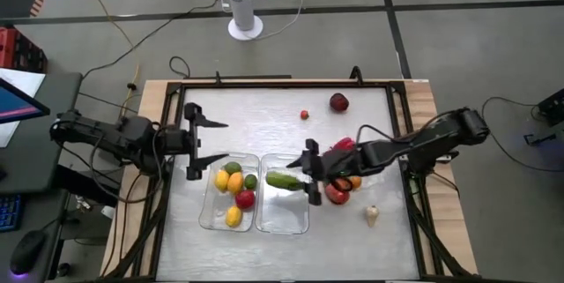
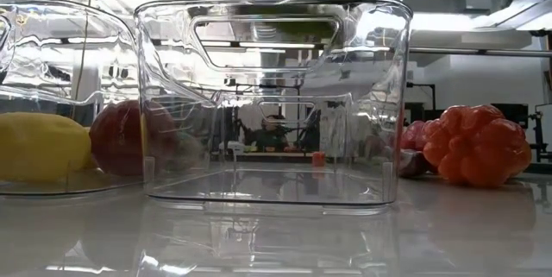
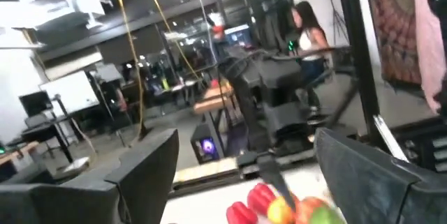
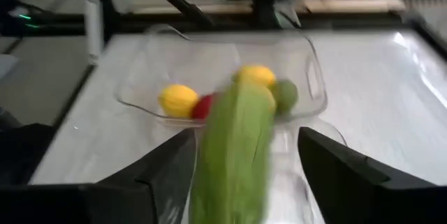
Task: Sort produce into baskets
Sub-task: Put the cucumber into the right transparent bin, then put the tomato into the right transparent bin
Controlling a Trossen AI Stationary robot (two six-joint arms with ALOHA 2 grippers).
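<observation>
Two clear baskets stand side by side at the table's middle. The left basket point(image 1: 211, 217) holds several pieces: yellow, orange, green and red. My right gripper point(image 1: 310, 174) is open above the right basket point(image 1: 286, 217). A long light-green piece point(image 1: 282, 180) sits between its fingers over that basket, and it shows blurred in the right wrist view point(image 4: 234, 154). My left gripper point(image 1: 210, 141) is open and empty, above the table just beyond the left basket's far end. Loose produce lies to the right of the baskets. My right gripper's fingers stand wide apart on either side of the green piece point(image 4: 234, 154), coming at a downward slant from the table's right. A gap shows between the piece and one finger point(image 4: 335, 175). Whether the other finger point(image 4: 167, 175) touches it, I cannot tell.
On the table lie a dark maroon piece point(image 1: 339, 101), a small red one point(image 1: 304, 115), a red piece point(image 1: 344, 145) beside my right arm, an orange and red heap point(image 1: 339, 192) and a whitish garlic point(image 1: 372, 216). The low view shows the orange piece point(image 2: 479, 146) right of the basket point(image 2: 267, 104).
</observation>
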